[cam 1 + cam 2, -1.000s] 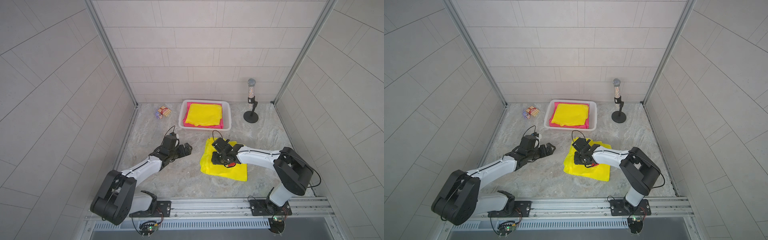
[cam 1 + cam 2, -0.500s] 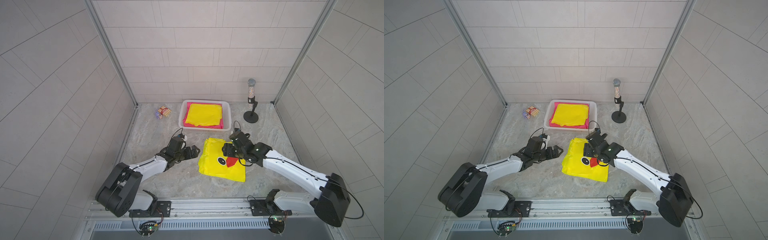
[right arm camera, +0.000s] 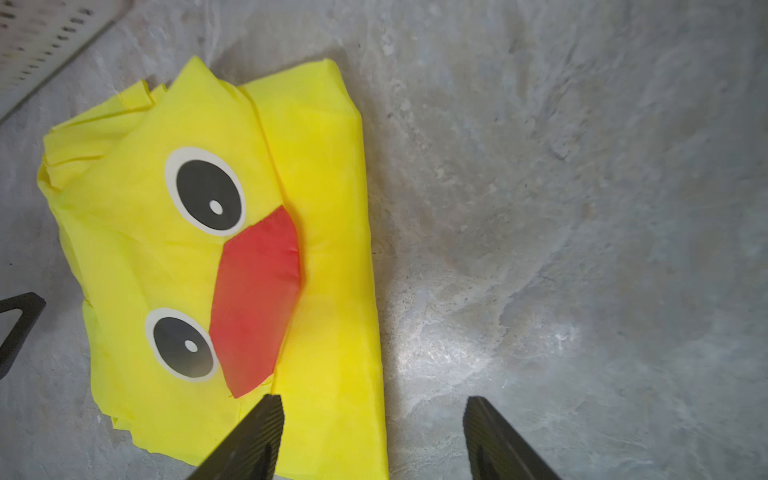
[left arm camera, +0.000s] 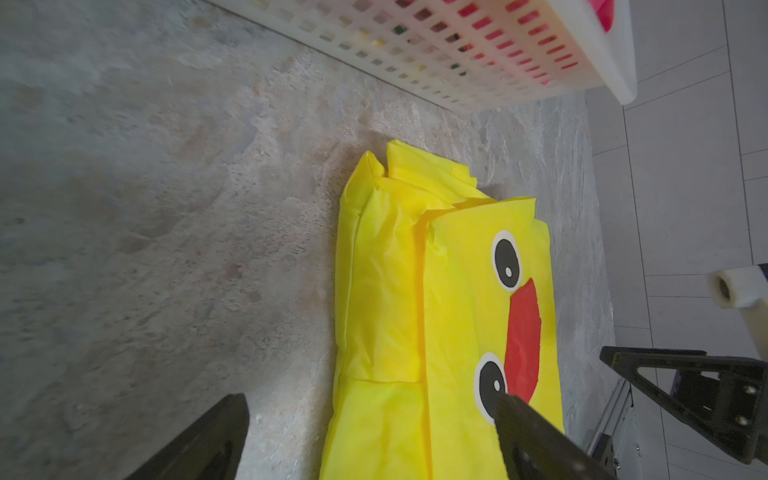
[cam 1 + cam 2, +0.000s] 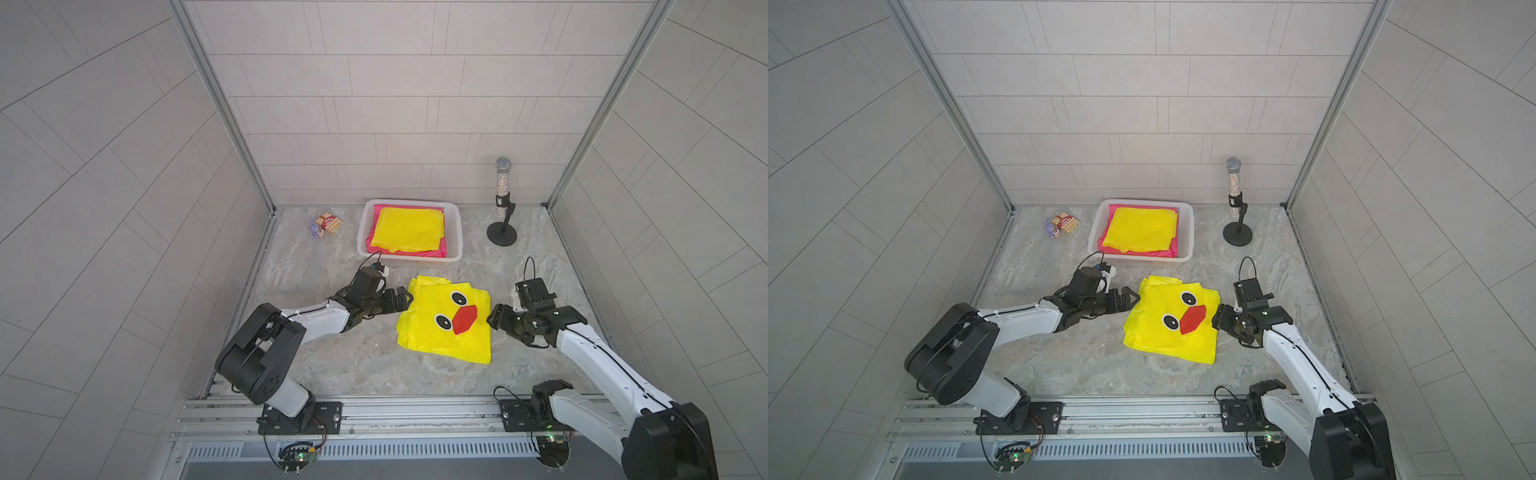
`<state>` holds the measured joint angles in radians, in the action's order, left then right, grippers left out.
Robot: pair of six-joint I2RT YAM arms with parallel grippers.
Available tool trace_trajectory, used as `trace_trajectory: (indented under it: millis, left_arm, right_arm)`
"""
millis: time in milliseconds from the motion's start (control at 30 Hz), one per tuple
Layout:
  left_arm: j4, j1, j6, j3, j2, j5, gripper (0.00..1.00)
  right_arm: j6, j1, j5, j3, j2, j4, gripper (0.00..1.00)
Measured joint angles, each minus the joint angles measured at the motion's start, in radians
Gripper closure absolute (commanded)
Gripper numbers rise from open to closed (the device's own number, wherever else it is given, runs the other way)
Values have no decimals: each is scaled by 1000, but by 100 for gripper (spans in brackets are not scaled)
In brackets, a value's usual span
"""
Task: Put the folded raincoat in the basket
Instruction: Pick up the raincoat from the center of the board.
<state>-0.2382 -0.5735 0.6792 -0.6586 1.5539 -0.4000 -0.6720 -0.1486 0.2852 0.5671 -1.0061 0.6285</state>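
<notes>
The folded raincoat (image 5: 444,332) (image 5: 1167,336) is yellow with a duck face and lies flat on the table in front of the basket (image 5: 409,261) (image 5: 1142,261). The basket is white and perforated, and it holds a yellow folded piece on a pink one. My left gripper (image 5: 405,300) (image 5: 1130,300) is open at the raincoat's left edge. In the left wrist view one finger of the left gripper (image 4: 370,399) is over the raincoat (image 4: 415,291) and one over bare table. My right gripper (image 5: 496,316) (image 5: 1219,318) (image 3: 374,400) is open, straddling the right edge of the raincoat (image 3: 324,187).
A glittery microphone on a black stand (image 5: 502,199) is at the back right. A small toy and a striped box (image 5: 326,224) sit at the back left. Tiled walls close three sides, and a metal rail (image 5: 395,411) runs along the front.
The right arm drew back from on top of the raincoat to its right side, uncovering the duck face, and its jaws widened. The left gripper moved up to the raincoat's left edge.
</notes>
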Motion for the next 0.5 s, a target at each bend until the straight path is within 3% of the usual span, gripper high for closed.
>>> trace_trajectory:
  millis: [500]
  left_arm:
    - [-5,-45,-33,-44,95,3,0]
  right_arm:
    - [21,6,63,-100,-87,-154,26]
